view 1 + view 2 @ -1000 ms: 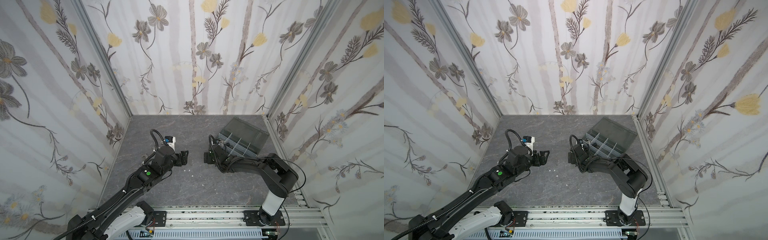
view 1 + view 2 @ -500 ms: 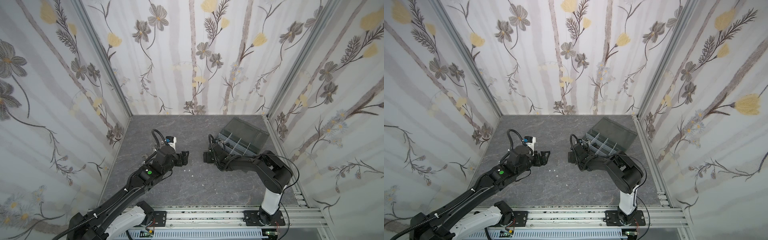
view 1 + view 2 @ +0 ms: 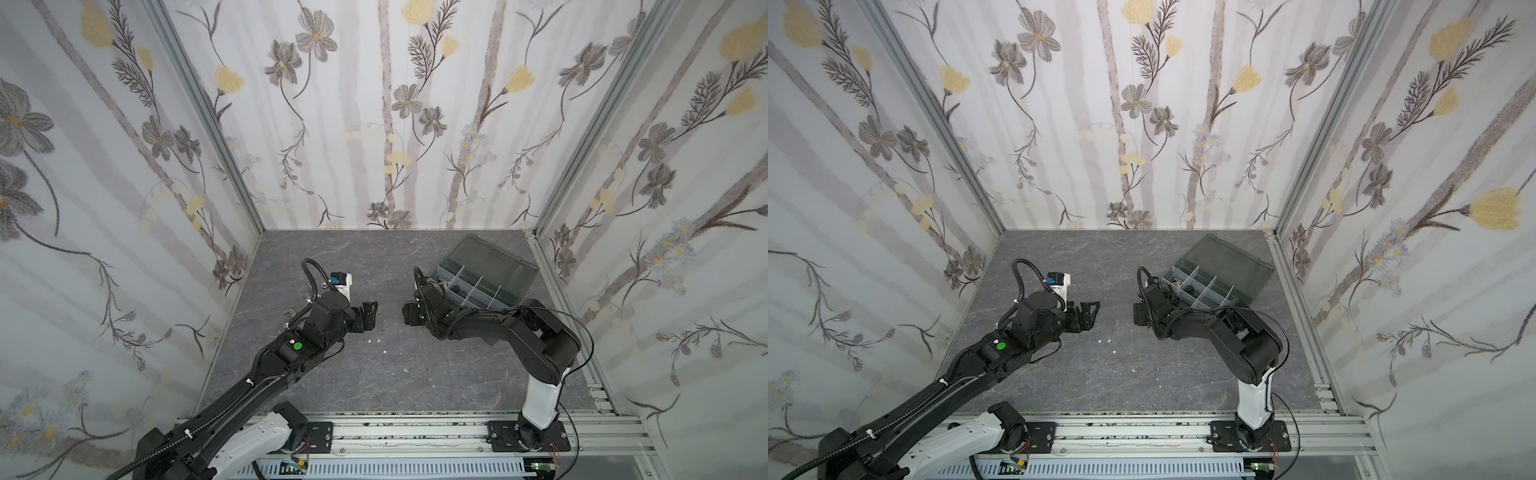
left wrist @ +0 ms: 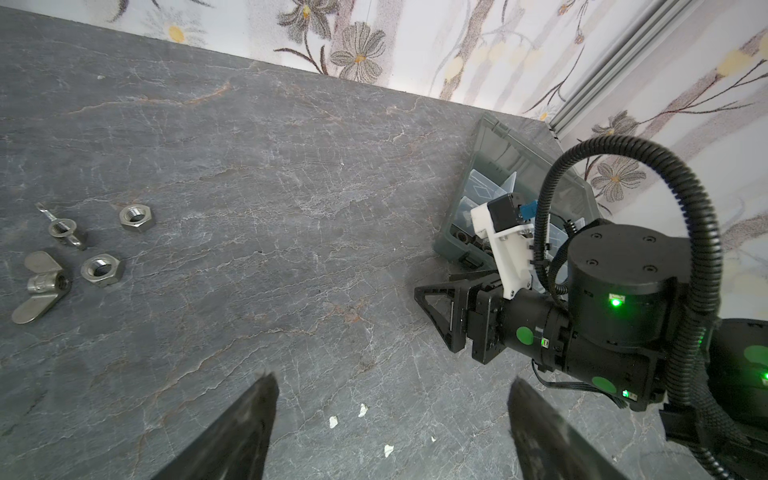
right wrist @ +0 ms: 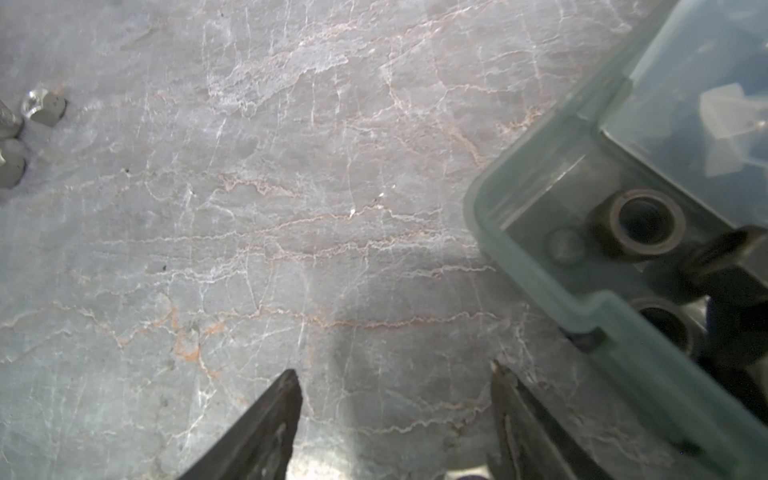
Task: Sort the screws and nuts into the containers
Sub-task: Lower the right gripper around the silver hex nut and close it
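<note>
Black nuts (image 5: 642, 224) already sit in the corner compartment of the organizer box (image 5: 540, 274), at least two of them close together (a round dim shape beside them is too faint to name). Sorting is under way, by my reading, yet far from finished. Out on the grey bench (image 3: 374, 374), well apart from the box, two silver nuts (image 4: 137, 218) lie loose next to two wing nuts (image 4: 39, 286). A couple of pale metal pieces at the edge of the right wrist view are too blurred to call. No screw can be picked out for certain anywhere.

In both top views the box stands open toward the back right of the bench. Its smoky lid (image 3: 494, 257) is folded back, and pale dividers (image 3: 478, 286) split it into cells. What the other cells hold I cannot tell.

Left fingers (image 4: 245, 428) are spread wide over bare bench with nothing between them. Right fingers (image 5: 266, 424) hang just beside the box's corner, also apart and empty.
</note>
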